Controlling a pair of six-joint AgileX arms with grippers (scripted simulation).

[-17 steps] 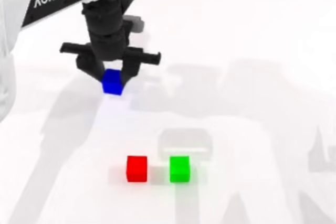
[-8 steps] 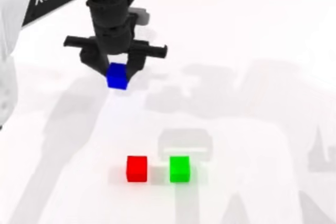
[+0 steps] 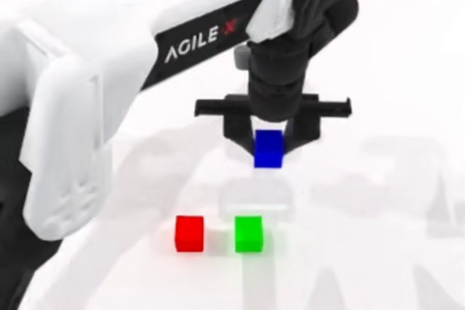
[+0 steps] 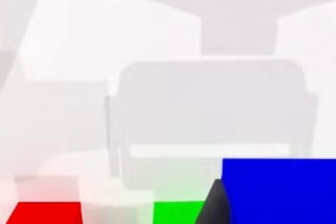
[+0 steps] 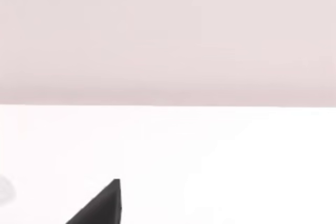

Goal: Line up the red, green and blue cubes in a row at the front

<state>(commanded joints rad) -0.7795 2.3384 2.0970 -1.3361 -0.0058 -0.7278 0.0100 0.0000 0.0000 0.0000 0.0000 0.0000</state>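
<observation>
Pinching the blue cube (image 3: 267, 149), left gripper (image 3: 267, 143) hovers behind green cube (image 3: 248, 234).

The blue cube (image 3: 267, 149), red cube (image 3: 189, 233) and green cube (image 3: 248, 233) look smooth, matt and plain. The left tool (image 3: 270, 139) is matt black, its arm (image 3: 109, 70) a smooth white shell. The desk (image 3: 378, 252) is smooth, glossy white.
</observation>
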